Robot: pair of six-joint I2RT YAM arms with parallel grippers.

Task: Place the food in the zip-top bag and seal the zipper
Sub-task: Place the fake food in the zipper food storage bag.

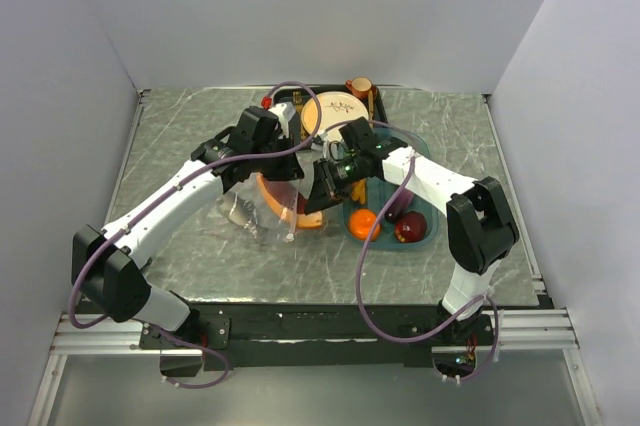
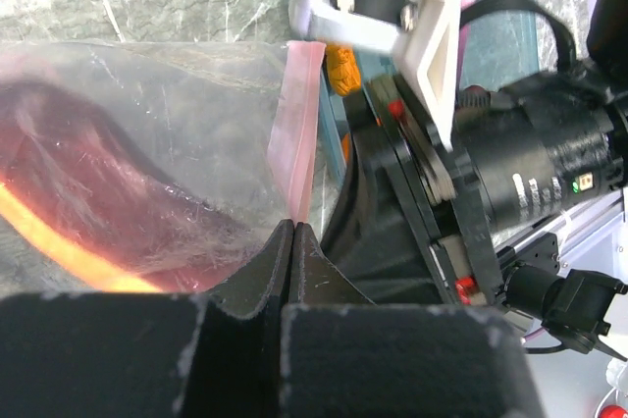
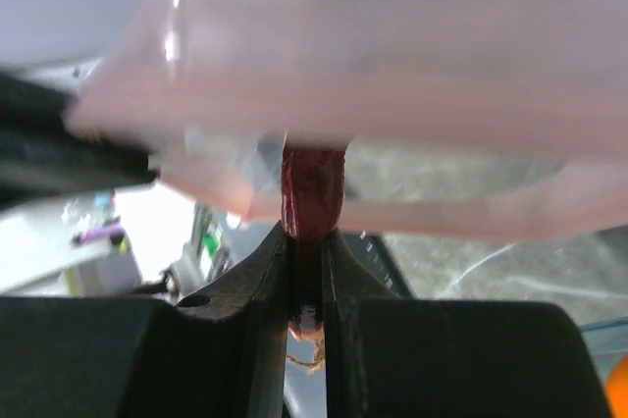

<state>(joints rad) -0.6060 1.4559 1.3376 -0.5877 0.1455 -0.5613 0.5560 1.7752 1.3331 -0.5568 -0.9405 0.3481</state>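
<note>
While left hand [image 2: 292,229] pinches zipper [image 2: 297,124], right hand [image 3: 308,238] clamps dark red piece [image 3: 312,187] just beneath it

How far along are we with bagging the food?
Done: reddish-orange food already shows inside the bag. In hand: left gripper pinches the pink zipper strip; right gripper holds a dark red piece. Left: orange and red apple on the tray, then sealing.
</note>
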